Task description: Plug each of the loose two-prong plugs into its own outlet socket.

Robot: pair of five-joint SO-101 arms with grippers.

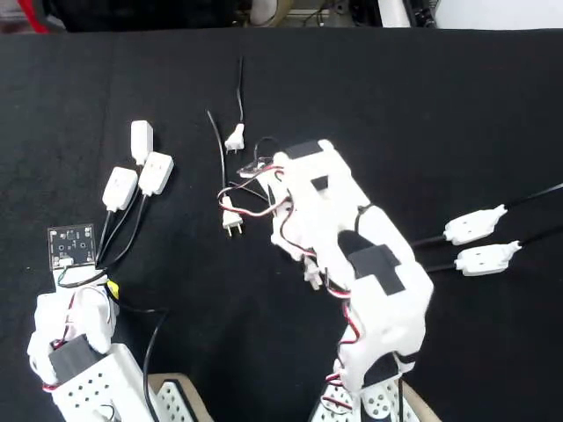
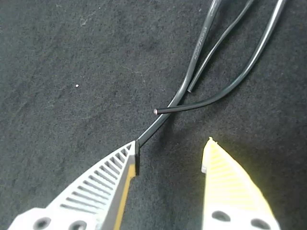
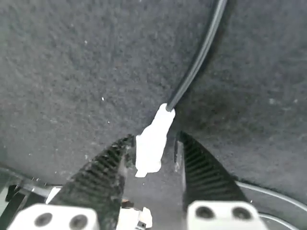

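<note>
In the right wrist view a white two-prong plug (image 3: 153, 141) on a black cord lies between the black fingers of my right gripper (image 3: 153, 140). The jaws are open, with a gap on one side of the plug. The high view shows two loose white plugs (image 1: 235, 138) (image 1: 230, 220) on the black table, just left of the right arm (image 1: 343, 237). Three white sockets (image 1: 141, 171) lie at the left and two more (image 1: 479, 242) at the right. My left gripper (image 2: 170, 148) hangs open over the sockets' black cords (image 2: 192, 93), holding nothing.
The table is covered in black cloth (image 1: 396, 105). The left arm's base (image 1: 79, 369) stands at the front left corner. The socket cords on the right run off the table's right edge. Open cloth lies at the back and in the front middle.
</note>
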